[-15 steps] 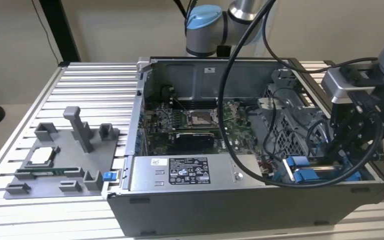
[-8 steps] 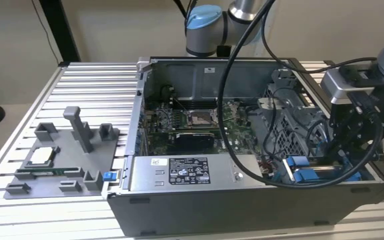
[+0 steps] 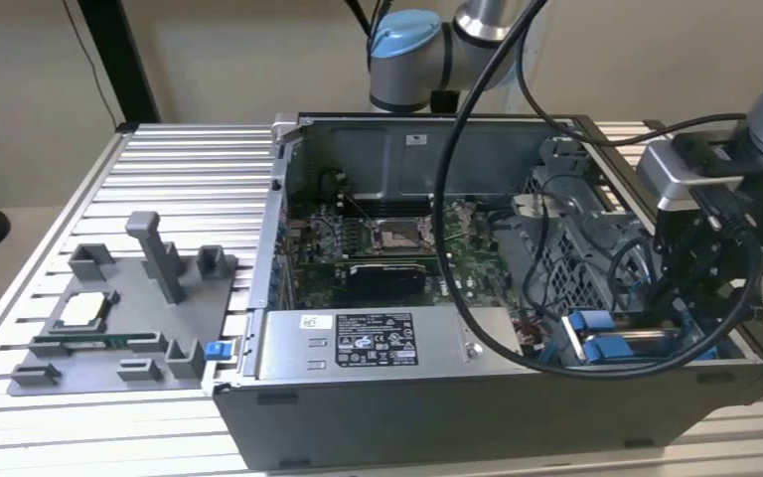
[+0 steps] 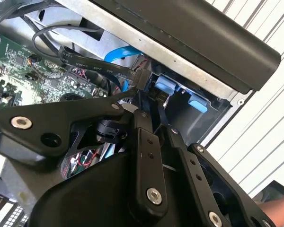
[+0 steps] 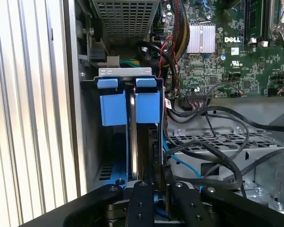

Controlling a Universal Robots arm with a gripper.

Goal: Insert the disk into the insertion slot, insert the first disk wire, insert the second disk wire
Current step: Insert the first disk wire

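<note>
The disk (image 5: 132,142) stands on edge inside the insertion slot (image 5: 110,172), with its blue frame tabs (image 5: 146,106) at the top of the bay. In the exterior view the slot (image 3: 607,343) is at the case's front corner on the exterior view's right, and my gripper (image 3: 693,318) reaches down into it. My gripper (image 4: 151,101) is shut on the black connector (image 4: 143,78) of a flat black disk wire (image 4: 94,64), held against the disk's end. In the first wrist view the gripper (image 5: 156,182) holds this connector (image 5: 153,142) beside the disk. A blue wire (image 4: 125,53) runs close by.
The open grey case (image 3: 488,397) lies on a slatted metal table (image 3: 183,159). A grey box with a sticker (image 3: 369,343), the motherboard (image 3: 381,238) and a perforated cage (image 5: 125,14) surround the bay. Loose black cables (image 5: 217,142) cross beside it. A grey parts fixture (image 3: 130,318) sits on the exterior view's left.
</note>
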